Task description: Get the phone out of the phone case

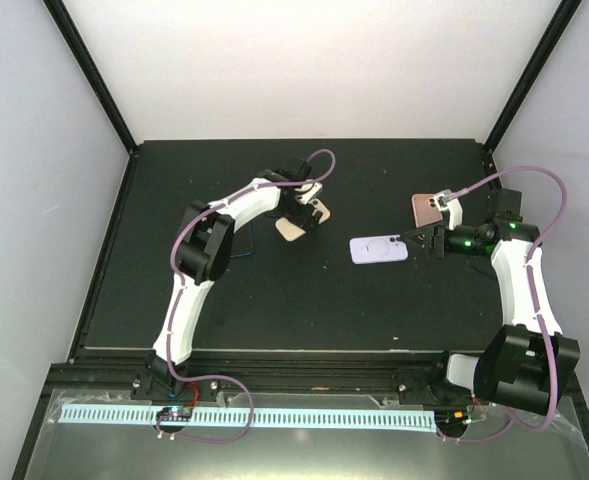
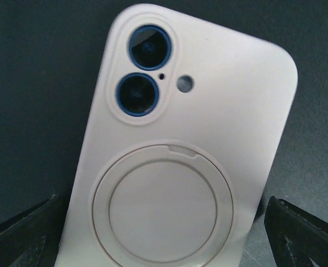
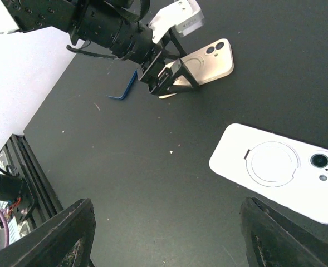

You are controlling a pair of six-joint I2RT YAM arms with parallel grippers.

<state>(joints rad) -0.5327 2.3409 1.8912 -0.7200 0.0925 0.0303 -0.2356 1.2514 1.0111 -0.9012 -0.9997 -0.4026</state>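
Note:
A phone in a beige case (image 2: 180, 139) with a round ring on its back fills the left wrist view, its blue-rimmed camera lenses at the top. It also shows in the top view (image 1: 309, 218) and in the right wrist view (image 3: 208, 61). My left gripper (image 2: 164, 245) has its fingers (image 2: 19, 239) against both long sides of the case and is shut on it. My right gripper (image 3: 172, 245) is open and empty above bare table. It hangs just right of a white cased phone (image 3: 280, 172) that lies back up.
The white cased phone (image 1: 379, 249) lies mid-table. A pink phone (image 1: 429, 208) lies behind my right gripper (image 1: 422, 240). A thin blue tool (image 3: 122, 92) lies by the left arm. The black mat (image 1: 304, 310) ends at the frame posts.

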